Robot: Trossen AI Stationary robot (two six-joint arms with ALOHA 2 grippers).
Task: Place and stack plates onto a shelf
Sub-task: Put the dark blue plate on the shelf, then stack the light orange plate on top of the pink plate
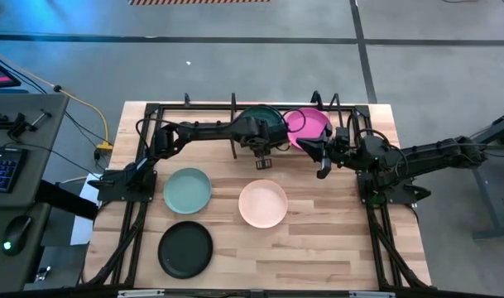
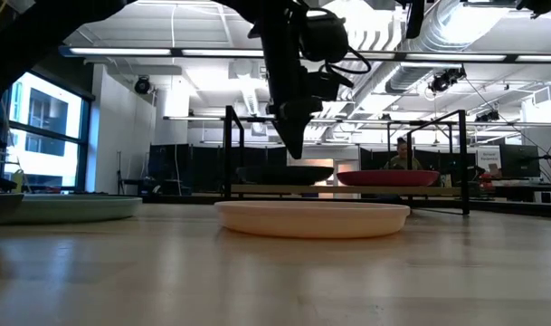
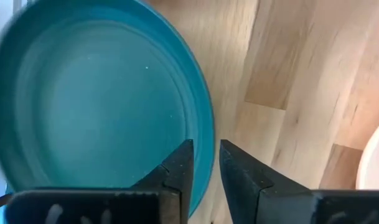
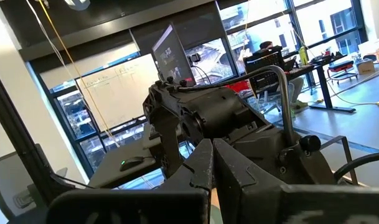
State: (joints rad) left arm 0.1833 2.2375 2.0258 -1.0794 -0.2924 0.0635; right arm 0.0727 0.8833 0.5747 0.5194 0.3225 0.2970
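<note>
**Two plates on the shelf, three waiting on the surface**

The left end effector (image 1: 263, 157) hangs at the front edge of the shelf (image 1: 210, 108), right beside the dark teal plate (image 1: 264, 122) that sits on the board. From the left wrist, its fingers (image 3: 180, 168) stand narrowly parted with only a slim gap between them, gripping nothing, and the teal plate's rim lies just past the tips. Next to it on the shelf rests the magenta plate (image 1: 305, 126), the two touching or close to it.

The right end effector (image 1: 322, 157) hovers just beside the magenta plate's near edge, its fingers pressed nearly together and empty in the right wrist view.

Out on the wooden surface (image 1: 318, 248), the cream-pink plate (image 1: 263, 204) lies in the middle, the pale sage green plate (image 1: 187, 189) off to its left, and the black plate (image 1: 185, 249) nearer the front edge, all three apart from each other.
</note>
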